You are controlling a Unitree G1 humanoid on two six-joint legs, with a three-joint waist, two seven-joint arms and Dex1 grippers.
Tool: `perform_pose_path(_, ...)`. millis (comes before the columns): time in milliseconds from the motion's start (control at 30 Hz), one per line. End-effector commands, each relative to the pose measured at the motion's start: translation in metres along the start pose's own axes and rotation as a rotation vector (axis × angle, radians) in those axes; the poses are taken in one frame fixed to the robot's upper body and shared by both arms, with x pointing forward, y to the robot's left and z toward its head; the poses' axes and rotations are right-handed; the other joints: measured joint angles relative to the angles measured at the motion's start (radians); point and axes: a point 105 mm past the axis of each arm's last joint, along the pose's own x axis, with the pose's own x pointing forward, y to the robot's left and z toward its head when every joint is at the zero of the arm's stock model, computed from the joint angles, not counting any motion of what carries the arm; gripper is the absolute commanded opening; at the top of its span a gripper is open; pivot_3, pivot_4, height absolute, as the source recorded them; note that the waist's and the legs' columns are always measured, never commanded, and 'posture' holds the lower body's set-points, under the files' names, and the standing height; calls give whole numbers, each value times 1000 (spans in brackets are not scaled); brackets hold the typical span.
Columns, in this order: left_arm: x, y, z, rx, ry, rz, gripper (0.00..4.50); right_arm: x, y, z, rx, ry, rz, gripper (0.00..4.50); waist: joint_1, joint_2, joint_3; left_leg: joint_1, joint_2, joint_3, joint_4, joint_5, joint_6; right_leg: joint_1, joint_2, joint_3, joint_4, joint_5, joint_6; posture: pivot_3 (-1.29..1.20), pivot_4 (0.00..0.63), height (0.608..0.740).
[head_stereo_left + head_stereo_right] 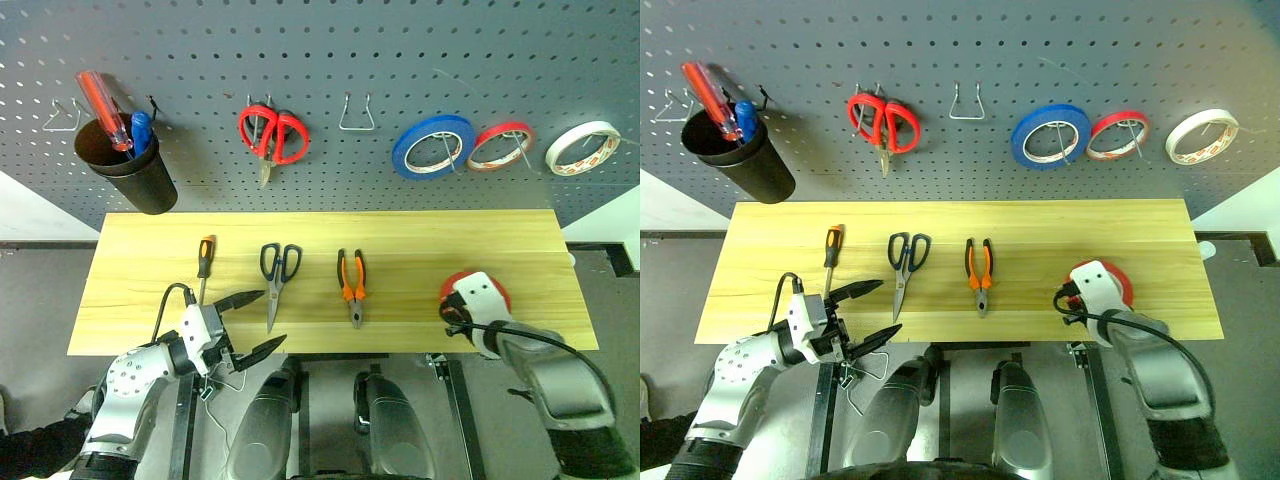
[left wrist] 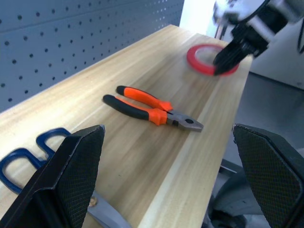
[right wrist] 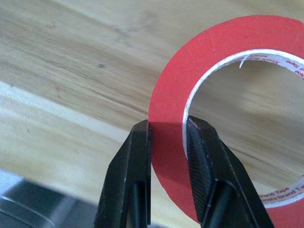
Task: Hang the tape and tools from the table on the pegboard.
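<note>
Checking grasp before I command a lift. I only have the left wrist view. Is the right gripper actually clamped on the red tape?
Observer: Yes. In the right wrist view the right gripper is shut on the tape, one finger outside the wall, one inside the ring.
Operator: Which tools are on the table?
Observer: Besides your pliers, the dark scissors and the orange-and-black screwdriver lie on the table.
Operator: Any free hook?
Observer: Two bare wire hooks on the pegboard, one between the red scissors and the blue roll, one at the far left beside the black cup.
</note>
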Motion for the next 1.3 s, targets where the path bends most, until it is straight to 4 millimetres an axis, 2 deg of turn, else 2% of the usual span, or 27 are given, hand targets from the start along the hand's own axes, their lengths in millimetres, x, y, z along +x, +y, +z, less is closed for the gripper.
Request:
perform_pose_path(33, -4, -3, -1, 11, -13, -4, 4500, -32, -11, 11, -12, -61, -66, 684, 1, 0, 0, 0, 0, 0, 0, 0, 0, 0, 0, 0, 0, 0, 0, 29, 327, 703)
perform_pose_path(167, -2, -2, -3, 14, -21, -4, 4500, -59, -11, 12, 24, -141, -134, 684, 2, 0, 0, 0, 0, 0, 0, 0, 0, 1, 0, -1, 0, 0, 0, 12, 315, 703)
perform_pose_path(200, -2, -2, -4, 14, -23, -5, 4500, -64, -8, 11, 42, -168, -134, 684, 3, 0, 0, 0, 0, 0, 0, 0, 0, 1, 0, -1, 0, 0, 0, 7, 313, 703)
perform_pose_path(300, 2, -2, -5, 13, -29, -9, 4500, -73, 10, -9, 112, -221, -131, 684, 3, 0, -1, 0, 0, -1, 0, 1, -1, 1, 0, -2, 0, 0, 0, 3, 309, 703)
perform_pose_path(367, 4, -1, -6, 12, -34, -15, 4500, -80, 25, -9, 168, -324, -97, 684, -1, 1, -1, 0, 0, -1, 0, 1, -1, 2, 0, -2, 0, 0, 1, 0, 307, 703)
perform_pose_path(433, 5, 1, -7, 14, -36, -20, 4500, -89, 28, 2, 201, -451, -103, 684, -13, 1, -1, 3, 0, 1, 0, 1, -2, 2, 0, -2, 2, 1, 1, -3, 305, 703)
perform_pose_path(600, 5, 5, -9, 20, -32, -33, 4500, -111, 12, 40, 172, -716, -229, 683, -31, 1, -2, 5, 0, 1, 0, 9, -1, 3, 0, 0, 3, 6, 0, -4, 299, 703)
perform_pose_path(800, 7, 7, -8, 23, -34, -44, 4500, -125, 9, 76, 128, -871, -268, 683, -25, 2, -3, 4, 0, 0, 0, 11, -1, 0, 1, 1, 4, 7, -1, -7, 300, 703)
perform_pose_path(867, 8, 7, -9, 23, -35, -49, 4500, -125, 8, 88, 114, -912, -274, 683, -26, 2, -3, 4, 0, 1, -1, 11, -1, 0, 0, 1, 5, 8, 0, -8, 301, 703)
perform_pose_path(1000, 12, 5, -7, 20, -48, -60, 4500, -107, 7, 120, 63, -983, -212, 683, -32, 1, -3, 5, 0, 2, 0, 13, -2, -1, 0, 1, 11, 8, -1, -7, 305, 703)
perform_pose_path(1167, 11, 5, -6, 25, -54, -58, 4500, -87, 4, 139, 17, -1003, -159, 683, -26, 1, -4, 5, 0, 1, 1, 14, -3, -2, 0, 1, 15, 8, -1, 6, 302, 703)
perform_pose_path(1300, 10, 4, -3, 31, -58, -51, 4500, -80, 6, 148, 9, -1024, -128, 683, -28, 1, -4, 5, -1, 2, 1, 14, -3, -2, 0, 1, 15, 8, -1, 15, 300, 703)
